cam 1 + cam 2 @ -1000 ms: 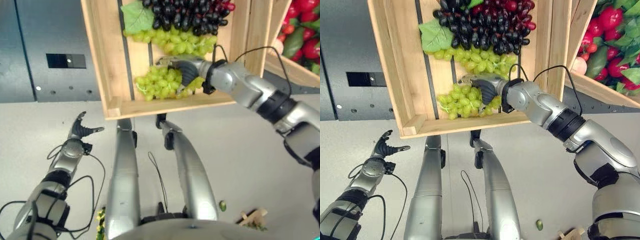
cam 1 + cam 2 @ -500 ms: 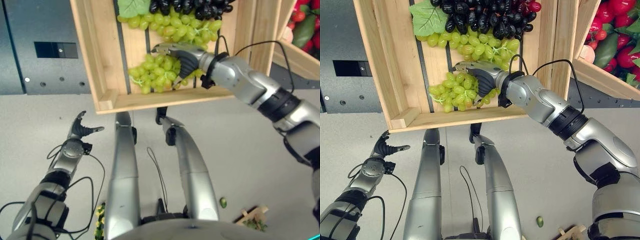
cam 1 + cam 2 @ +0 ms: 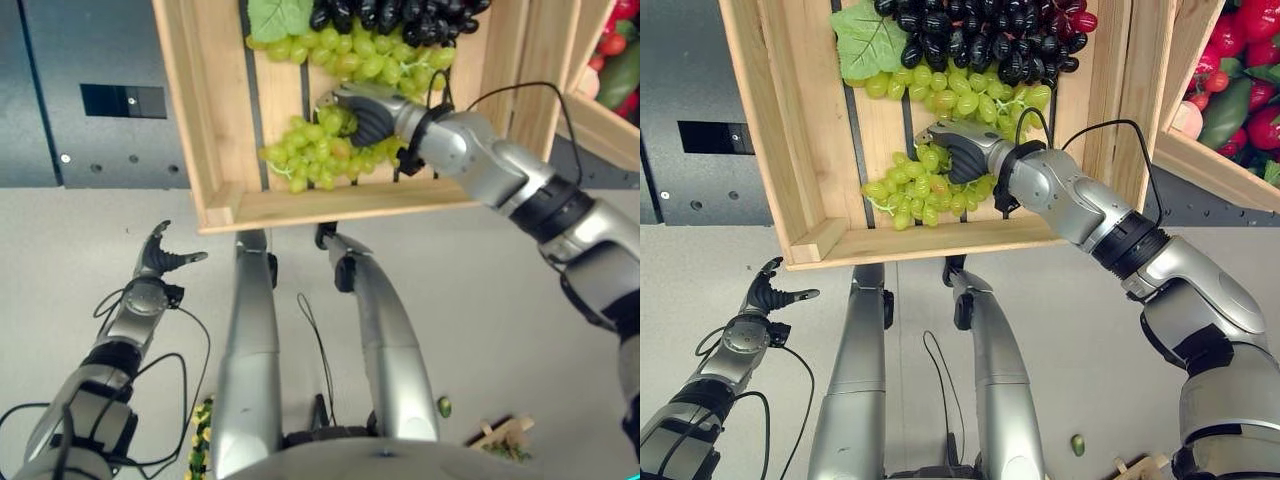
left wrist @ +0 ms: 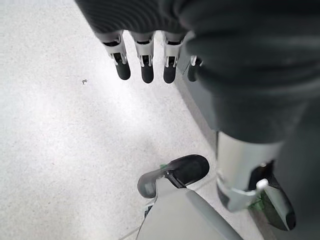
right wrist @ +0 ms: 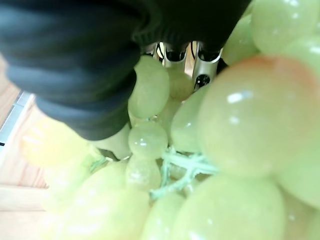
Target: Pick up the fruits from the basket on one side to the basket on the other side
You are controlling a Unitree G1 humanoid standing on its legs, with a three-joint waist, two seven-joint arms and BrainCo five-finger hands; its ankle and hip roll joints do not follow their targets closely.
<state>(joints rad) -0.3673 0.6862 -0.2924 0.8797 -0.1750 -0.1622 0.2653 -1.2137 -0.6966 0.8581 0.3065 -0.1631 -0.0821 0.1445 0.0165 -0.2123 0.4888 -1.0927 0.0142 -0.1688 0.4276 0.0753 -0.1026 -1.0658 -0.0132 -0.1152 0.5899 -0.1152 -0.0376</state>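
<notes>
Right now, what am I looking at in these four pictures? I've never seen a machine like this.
It is a two-armed humanoid robot. Two pictures come from the two eyes of a camera on its head, looking down; the other two come from cameras on its wrists. Its right hand reaches into a wooden crate and has its fingers curled round a green grape bunch; that wrist's view shows the grapes very close. Further back in the crate lie another green bunch and dark grapes. Its left hand hangs open over the pale floor, holding nothing.
</notes>
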